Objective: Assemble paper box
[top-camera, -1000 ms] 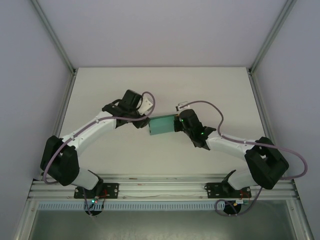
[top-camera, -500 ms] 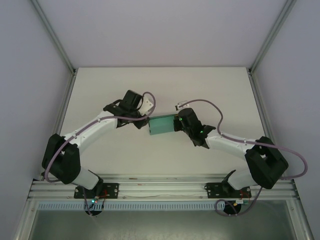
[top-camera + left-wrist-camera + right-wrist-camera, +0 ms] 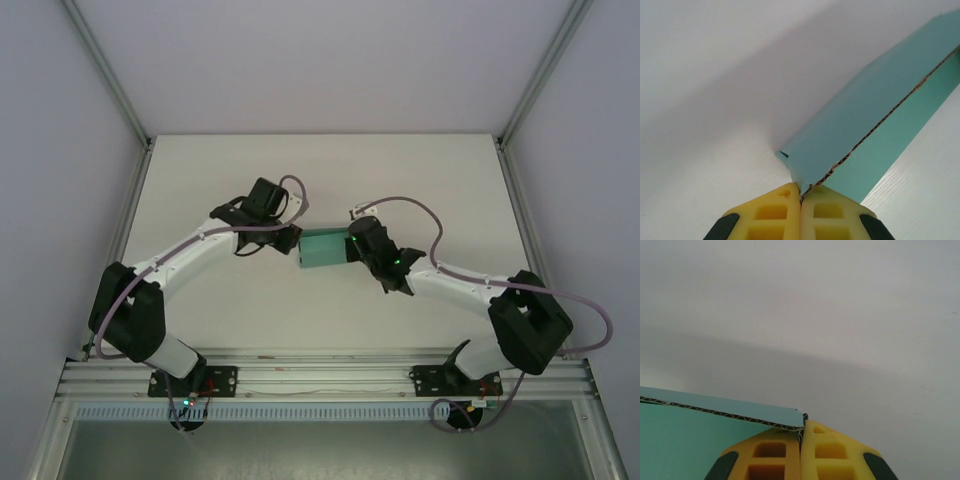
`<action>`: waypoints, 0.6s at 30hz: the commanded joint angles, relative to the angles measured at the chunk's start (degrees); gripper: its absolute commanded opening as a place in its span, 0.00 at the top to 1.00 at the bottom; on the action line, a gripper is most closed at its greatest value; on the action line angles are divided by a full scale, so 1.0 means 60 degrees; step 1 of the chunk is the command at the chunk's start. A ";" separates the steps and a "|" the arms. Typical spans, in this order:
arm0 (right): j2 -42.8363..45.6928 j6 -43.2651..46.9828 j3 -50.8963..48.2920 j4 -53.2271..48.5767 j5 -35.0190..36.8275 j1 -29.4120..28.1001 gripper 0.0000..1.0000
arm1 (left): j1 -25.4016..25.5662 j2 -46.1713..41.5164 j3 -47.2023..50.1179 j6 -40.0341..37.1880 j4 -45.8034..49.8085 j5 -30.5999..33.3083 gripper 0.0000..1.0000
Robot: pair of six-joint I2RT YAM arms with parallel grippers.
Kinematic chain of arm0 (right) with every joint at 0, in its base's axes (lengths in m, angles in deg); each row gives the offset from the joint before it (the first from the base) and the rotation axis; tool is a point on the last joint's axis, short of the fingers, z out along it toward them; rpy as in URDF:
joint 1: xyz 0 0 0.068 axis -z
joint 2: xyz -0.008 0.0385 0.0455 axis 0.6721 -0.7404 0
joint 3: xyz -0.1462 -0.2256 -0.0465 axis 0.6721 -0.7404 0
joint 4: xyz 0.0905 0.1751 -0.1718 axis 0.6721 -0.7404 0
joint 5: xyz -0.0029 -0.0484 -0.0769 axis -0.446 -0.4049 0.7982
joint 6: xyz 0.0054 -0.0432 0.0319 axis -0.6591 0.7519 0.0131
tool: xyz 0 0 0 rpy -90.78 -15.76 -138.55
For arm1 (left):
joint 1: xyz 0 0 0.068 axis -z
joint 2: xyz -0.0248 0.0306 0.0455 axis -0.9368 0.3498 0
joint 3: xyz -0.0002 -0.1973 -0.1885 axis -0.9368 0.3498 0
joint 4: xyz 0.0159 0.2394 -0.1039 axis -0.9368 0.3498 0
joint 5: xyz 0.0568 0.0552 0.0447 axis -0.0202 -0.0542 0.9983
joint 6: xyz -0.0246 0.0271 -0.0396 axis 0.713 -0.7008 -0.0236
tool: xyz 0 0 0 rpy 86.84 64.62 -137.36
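The paper box (image 3: pixel 322 250) is a small teal-green card piece held above the middle of the white table (image 3: pixel 420 170), between the two arms. My left gripper (image 3: pixel 293 240) is at its left end. In the left wrist view the yellow fingers (image 3: pixel 771 212) of that gripper (image 3: pixel 801 189) are shut on a corner of the teal card (image 3: pixel 860 125), whose corrugated edge runs up to the right. My right gripper (image 3: pixel 352 248) holds the right end. In the right wrist view this gripper (image 3: pixel 801 429) pinches the card's edge, and the teal panel (image 3: pixel 685 440) stretches off to the left.
Pale enclosure walls with metal corner posts (image 3: pixel 105 70) surround the table on three sides. An aluminium rail (image 3: pixel 320 375) carrying both arm bases runs along the near edge. Cables (image 3: pixel 420 210) loop over each arm.
My left gripper has closed onto the box's left corner. The right arm, with the box in its grip, has barely moved.
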 commanded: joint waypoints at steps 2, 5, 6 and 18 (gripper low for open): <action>-0.0468 -0.1268 0.0255 -0.2082 0.1183 -0.0358 1.00 | 0.0186 -0.0082 -0.0286 0.3057 -0.0059 -0.0237 1.00; -0.0500 -0.1790 0.0335 -0.2164 0.1547 -0.0638 1.00 | 0.0295 0.0041 -0.0343 0.3840 0.0070 -0.0007 1.00; -0.0485 -0.1963 0.0311 -0.2110 0.1622 -0.0708 1.00 | 0.0392 0.0091 -0.0339 0.3988 0.0090 0.0368 1.00; -0.0249 -0.2476 -0.0196 -0.1043 0.1332 -0.0788 1.00 | 0.0683 0.0239 0.0548 0.4005 -0.0733 0.1125 1.00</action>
